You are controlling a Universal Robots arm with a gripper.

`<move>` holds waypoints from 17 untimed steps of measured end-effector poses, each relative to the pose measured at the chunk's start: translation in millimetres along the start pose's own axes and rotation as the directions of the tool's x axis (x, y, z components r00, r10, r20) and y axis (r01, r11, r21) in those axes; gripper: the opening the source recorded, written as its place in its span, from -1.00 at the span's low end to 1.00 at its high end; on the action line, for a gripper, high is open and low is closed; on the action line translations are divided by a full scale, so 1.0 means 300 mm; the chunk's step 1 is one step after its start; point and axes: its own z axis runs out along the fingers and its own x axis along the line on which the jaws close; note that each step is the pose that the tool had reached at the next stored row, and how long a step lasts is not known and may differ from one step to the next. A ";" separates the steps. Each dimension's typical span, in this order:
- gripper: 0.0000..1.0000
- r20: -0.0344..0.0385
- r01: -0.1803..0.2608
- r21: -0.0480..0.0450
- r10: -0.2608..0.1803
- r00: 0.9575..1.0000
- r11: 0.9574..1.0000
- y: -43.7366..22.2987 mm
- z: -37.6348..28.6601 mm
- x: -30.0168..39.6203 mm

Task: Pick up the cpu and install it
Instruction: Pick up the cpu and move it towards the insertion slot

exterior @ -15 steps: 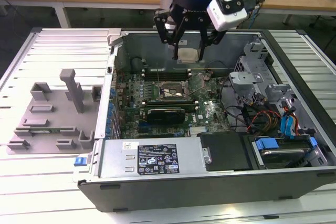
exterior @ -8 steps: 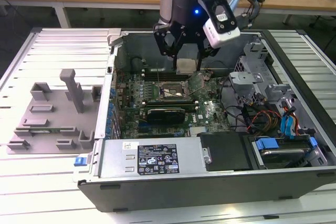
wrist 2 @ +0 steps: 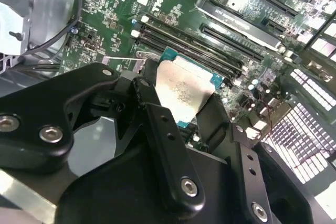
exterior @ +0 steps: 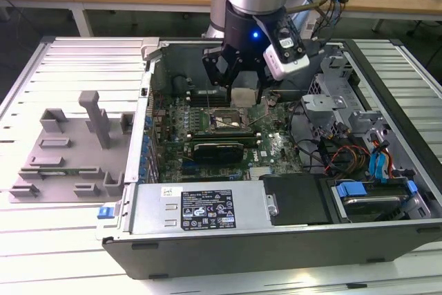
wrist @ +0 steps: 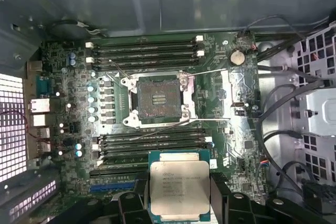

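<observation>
My gripper (exterior: 239, 86) is shut on the cpu (exterior: 244, 96), a flat square chip with a silver top plate, and holds it by two opposite edges. It hangs inside the open computer case (exterior: 359, 236), just above the green motherboard (exterior: 273, 146). In the first wrist view the cpu (wrist: 179, 189) sits between my black fingers (wrist: 131, 203), apart from the open socket (wrist: 157, 100) with its raised metal frame and several memory slots between them. In the second wrist view the cpu (wrist 2: 181, 90) is tilted, with the gripper (wrist 2: 181, 109) closed around it. The socket (exterior: 228, 121) lies slightly toward the exterior view's left of the chip.
Memory slots (wrist: 149, 51) flank the socket on both sides. A black card (exterior: 217, 148) lies near the socket. Cables and drive bays (exterior: 366, 170) crowd the case's right side. A grey fixture (exterior: 76, 150) stands on the table at the exterior view's left. A power supply (exterior: 207, 208) fills the case front.
</observation>
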 end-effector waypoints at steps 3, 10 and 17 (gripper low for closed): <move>0.09 0.000 0.000 0.000 0.000 1.000 1.000 0.000 0.029 0.001; 0.09 0.000 0.000 0.000 0.000 1.000 1.000 0.058 0.063 0.008; 0.09 0.000 0.000 -0.003 0.000 1.000 1.000 0.105 0.091 0.013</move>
